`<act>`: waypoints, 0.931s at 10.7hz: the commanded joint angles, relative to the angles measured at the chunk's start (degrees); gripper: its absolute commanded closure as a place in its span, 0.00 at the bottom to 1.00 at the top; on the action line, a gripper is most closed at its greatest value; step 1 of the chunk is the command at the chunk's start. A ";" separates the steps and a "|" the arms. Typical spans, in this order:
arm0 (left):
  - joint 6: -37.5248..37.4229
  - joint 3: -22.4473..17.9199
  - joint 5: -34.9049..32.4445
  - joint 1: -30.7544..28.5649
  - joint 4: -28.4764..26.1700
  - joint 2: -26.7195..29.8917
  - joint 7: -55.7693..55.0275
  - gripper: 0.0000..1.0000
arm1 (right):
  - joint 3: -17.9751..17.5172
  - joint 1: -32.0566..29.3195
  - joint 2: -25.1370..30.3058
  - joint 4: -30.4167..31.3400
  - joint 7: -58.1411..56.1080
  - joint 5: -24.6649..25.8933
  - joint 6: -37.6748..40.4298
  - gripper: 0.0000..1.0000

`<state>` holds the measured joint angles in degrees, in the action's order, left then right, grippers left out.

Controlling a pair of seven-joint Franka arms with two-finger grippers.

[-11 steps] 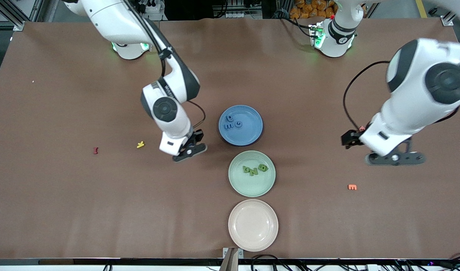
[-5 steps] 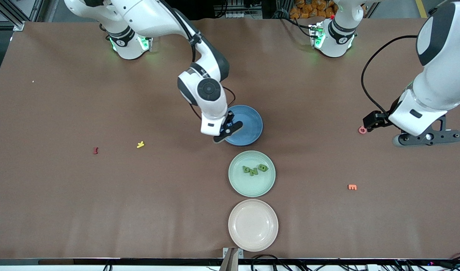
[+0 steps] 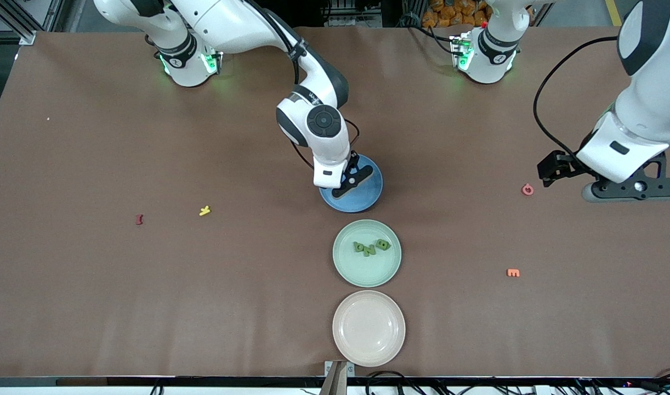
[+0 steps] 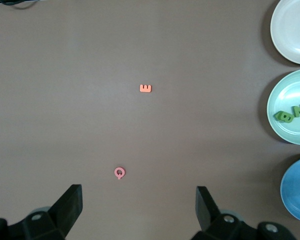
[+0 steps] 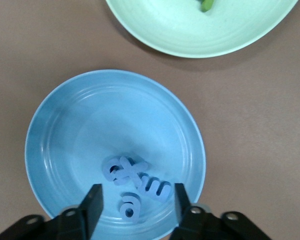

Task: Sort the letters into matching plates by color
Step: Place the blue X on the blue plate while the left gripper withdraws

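Note:
My right gripper (image 3: pixel 352 180) hangs low over the blue plate (image 3: pixel 364 201), open. In the right wrist view several blue letters (image 5: pixel 155 189) lie in the blue plate (image 5: pixel 70 130). One of them (image 5: pixel 130 205) lies loose between the right gripper's (image 5: pixel 136 205) spread fingers. The green plate (image 3: pixel 348 269) holds green letters (image 3: pixel 370 247); the beige plate (image 3: pixel 368 328) is bare. My left gripper (image 4: pixel 138 202) is open over bare table near a pink letter (image 4: pixel 119 173). An orange letter (image 4: pixel 145 88) lies nearer the front camera.
A yellow letter (image 3: pixel 204 210) and a red letter (image 3: pixel 139 219) lie toward the right arm's end of the table. The pink letter (image 3: pixel 527 189) and the orange letter (image 3: pixel 513 272) lie toward the left arm's end. The three plates form one line.
My right gripper has swung from the table beside the blue plate to over that plate, and its jaws have parted. The left arm has drawn back, uncovering the pink letter.

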<state>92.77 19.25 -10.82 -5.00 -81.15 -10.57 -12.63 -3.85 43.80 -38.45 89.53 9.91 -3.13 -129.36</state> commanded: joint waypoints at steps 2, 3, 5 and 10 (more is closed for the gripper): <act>4.88 -7.73 8.53 0.69 -8.94 7.67 3.13 0.00 | 0.24 -2.65 0.21 -2.69 0.38 1.72 0.86 0.00; 4.71 -7.99 8.80 0.60 -9.37 8.28 4.01 0.00 | 1.20 -3.80 0.82 -2.87 0.11 2.16 0.95 0.00; 4.79 -10.97 8.89 2.17 -11.48 10.38 4.63 0.00 | 3.48 -6.87 2.40 -2.87 -1.55 2.43 2.08 0.00; 4.44 -14.32 8.89 3.41 -10.70 10.83 11.82 0.00 | 10.08 -16.70 5.66 -2.87 -9.46 2.34 7.10 0.00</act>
<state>96.44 7.00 -3.29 -2.35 -90.64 -1.11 -5.85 4.69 30.92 -34.79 86.01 3.01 -1.34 -123.54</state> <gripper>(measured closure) 0.000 0.000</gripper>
